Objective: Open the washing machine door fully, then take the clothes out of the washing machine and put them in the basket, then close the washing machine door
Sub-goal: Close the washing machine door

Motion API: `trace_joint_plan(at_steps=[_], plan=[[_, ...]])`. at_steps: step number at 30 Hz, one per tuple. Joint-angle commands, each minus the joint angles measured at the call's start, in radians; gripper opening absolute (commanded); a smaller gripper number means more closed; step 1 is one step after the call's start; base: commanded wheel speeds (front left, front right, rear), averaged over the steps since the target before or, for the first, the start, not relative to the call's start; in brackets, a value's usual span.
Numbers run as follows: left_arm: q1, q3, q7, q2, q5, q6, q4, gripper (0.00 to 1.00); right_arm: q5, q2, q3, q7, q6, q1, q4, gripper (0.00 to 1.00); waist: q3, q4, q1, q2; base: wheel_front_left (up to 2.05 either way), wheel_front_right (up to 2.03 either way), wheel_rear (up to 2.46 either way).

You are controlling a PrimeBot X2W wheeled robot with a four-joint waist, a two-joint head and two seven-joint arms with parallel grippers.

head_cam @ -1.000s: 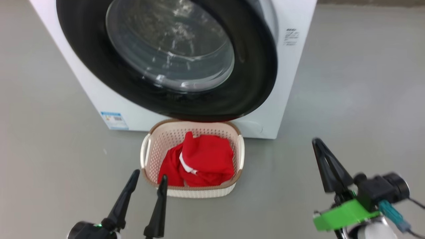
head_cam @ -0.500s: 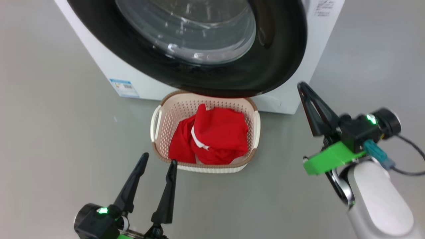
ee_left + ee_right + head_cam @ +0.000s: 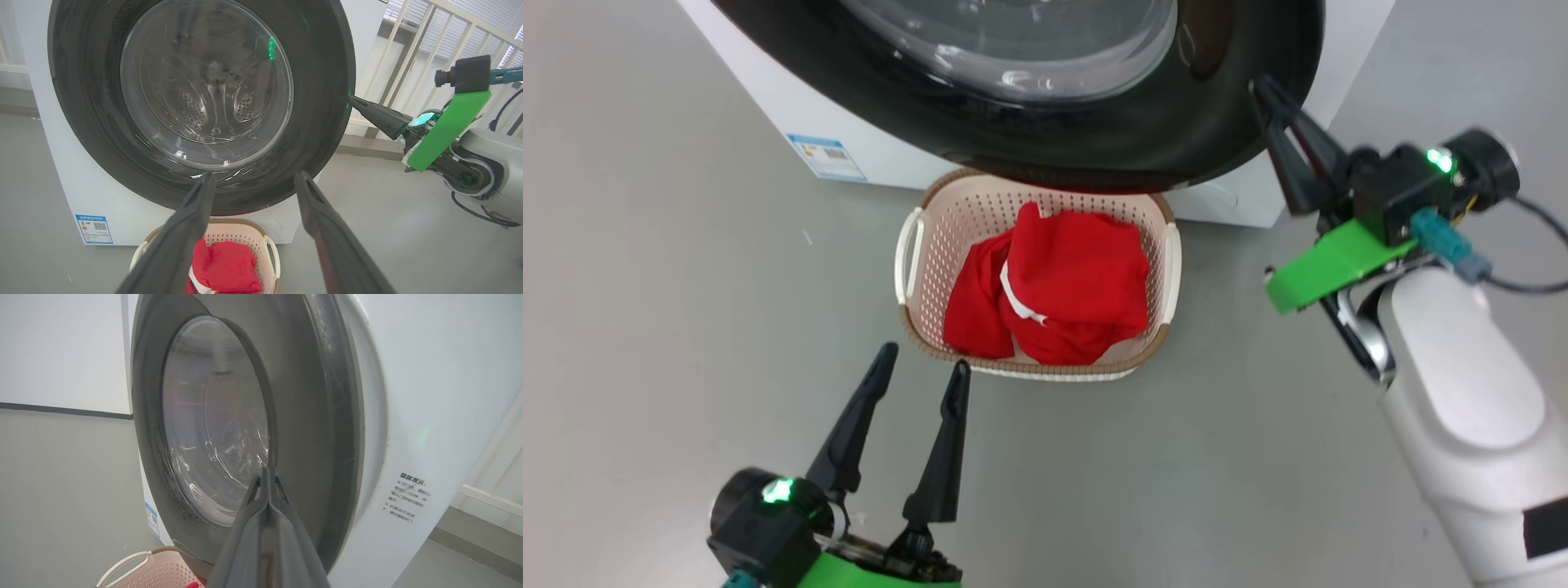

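Observation:
The washing machine door (image 3: 1241,98), a black rim around a clear glass bowl (image 3: 204,81), lies close against the white washing machine (image 3: 760,98); a latch cannot be made out. My right gripper (image 3: 1260,86) is shut and empty, its tip at the door's right rim (image 3: 327,102), touching or nearly so. From the right wrist, that gripper (image 3: 267,473) points at the rim (image 3: 302,416). The basket (image 3: 915,245) stands on the floor below the door and holds red clothes (image 3: 1070,286) with white trim. My left gripper (image 3: 925,359) is open and empty, just in front of the basket (image 3: 249,228).
Grey floor (image 3: 686,286) surrounds the machine and basket. A blue label (image 3: 827,158) sits low on the machine's front. A white railing (image 3: 408,41) stands behind my right arm (image 3: 486,151). Printed text (image 3: 406,500) marks the machine's front, right of the door.
The head view has shifted closer and downward. My shut right gripper has moved level to the door's right rim. The left gripper has stayed open.

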Motion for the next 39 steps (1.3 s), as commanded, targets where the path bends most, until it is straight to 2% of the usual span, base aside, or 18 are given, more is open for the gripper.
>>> trace_joint_plan(at_steps=[1,13,39], plan=[[-0.026,0.027,-0.008,0.003,-0.008,0.009,-0.031,1.00,0.012,0.008,0.017,-0.008,0.006,-0.029,-0.011,0.00,0.022,0.004,0.0000,0.0000,0.00,0.00,0.00],[-0.047,0.030,-0.008,0.003,-0.007,0.014,-0.038,1.00,0.003,-0.002,0.022,-0.010,0.006,-0.202,0.062,0.00,0.096,0.032,0.0000,0.0000,0.00,0.00,0.00],[-0.075,0.019,-0.008,0.003,-0.018,0.013,-0.049,1.00,-0.025,-0.054,-0.018,-0.010,0.006,-0.408,0.190,0.00,0.160,0.071,0.0000,0.0000,0.00,0.00,0.00]])
